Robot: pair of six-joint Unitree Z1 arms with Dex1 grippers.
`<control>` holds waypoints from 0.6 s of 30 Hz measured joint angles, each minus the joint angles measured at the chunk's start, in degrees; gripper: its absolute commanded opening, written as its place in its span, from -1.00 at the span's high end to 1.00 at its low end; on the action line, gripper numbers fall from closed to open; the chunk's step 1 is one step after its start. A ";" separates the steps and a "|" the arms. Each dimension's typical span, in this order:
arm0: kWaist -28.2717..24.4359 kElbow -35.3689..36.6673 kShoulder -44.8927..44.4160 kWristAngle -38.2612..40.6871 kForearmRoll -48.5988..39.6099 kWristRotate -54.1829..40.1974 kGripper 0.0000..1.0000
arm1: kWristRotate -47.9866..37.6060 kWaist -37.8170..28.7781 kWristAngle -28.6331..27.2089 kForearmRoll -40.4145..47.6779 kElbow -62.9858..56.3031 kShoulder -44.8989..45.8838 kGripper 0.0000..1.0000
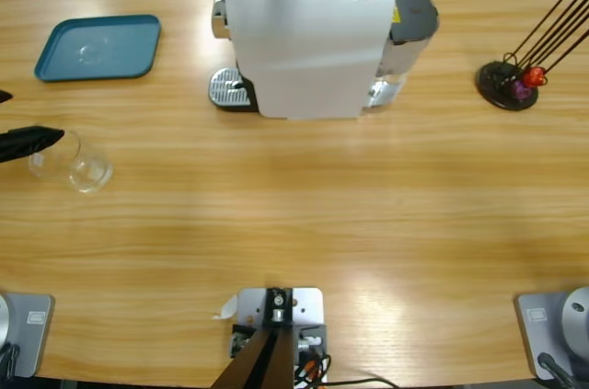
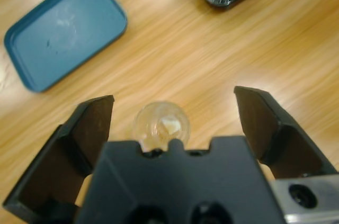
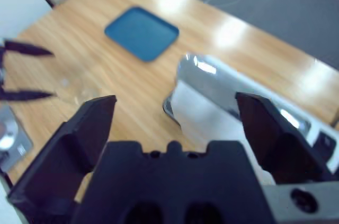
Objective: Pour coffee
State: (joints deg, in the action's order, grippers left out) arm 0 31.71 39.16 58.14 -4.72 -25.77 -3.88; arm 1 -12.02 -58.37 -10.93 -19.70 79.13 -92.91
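Wooden table (image 1: 304, 214) was seen from above, long and mostly bare. At far left a blue tray (image 1: 98, 47) was laid flat, nothing on it. Just below it, near the left edge, a clear glass (image 1: 74, 162) was stood upright; the left gripper (image 1: 37, 139) was brought in from that edge with a black tip at the glass's rim. In the left wrist view the left gripper (image 2: 175, 123) was held w/ jaws wide apart, the glass (image 2: 161, 124) seated between them close to the gripper body, touched by neither jaw. The wooden table was glimpsed through the bottom of the glass, prob. empty, but it couldn't be told for sure.

At centre the white coffee machine (image 1: 304, 40) was stood, its drip grille (image 1: 228, 90) empty. At far right a black capsule stand (image 1: 508, 84) w/ red and purple capsules was placed.

The right gripper (image 3: 175, 128) was not found in the high view; in its own wrist view it was held high above the machine, jaws apart, nothing held.

Step judged: approach to the glass, grasp not yet made. Next move calls for the left jaws to be closed squarely on the glass wall, then a level lift.
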 measured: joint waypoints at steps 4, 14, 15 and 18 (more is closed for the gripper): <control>0.10 -0.27 -0.39 -2.38 -0.99 4.50 -0.96 | -0.15 -1.48 -0.87 0.06 -5.46 1.29 -1.00; 5.12 -0.37 5.87 -8.20 -1.34 21.03 -1.00 | -1.91 -2.77 -1.29 0.78 -9.67 2.16 -1.00; 6.24 -0.39 7.55 -8.47 -1.34 22.94 -1.00 | -2.16 -2.77 -1.31 0.78 -9.83 2.18 -1.00; 8.70 -0.39 9.91 -10.72 -1.34 27.11 -1.00 | -2.47 -2.78 -1.43 1.22 -10.71 2.19 -1.00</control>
State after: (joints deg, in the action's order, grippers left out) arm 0 40.42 38.78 68.06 -15.45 -27.11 23.23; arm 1 -14.49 -61.15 -12.36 -18.47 68.41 -90.72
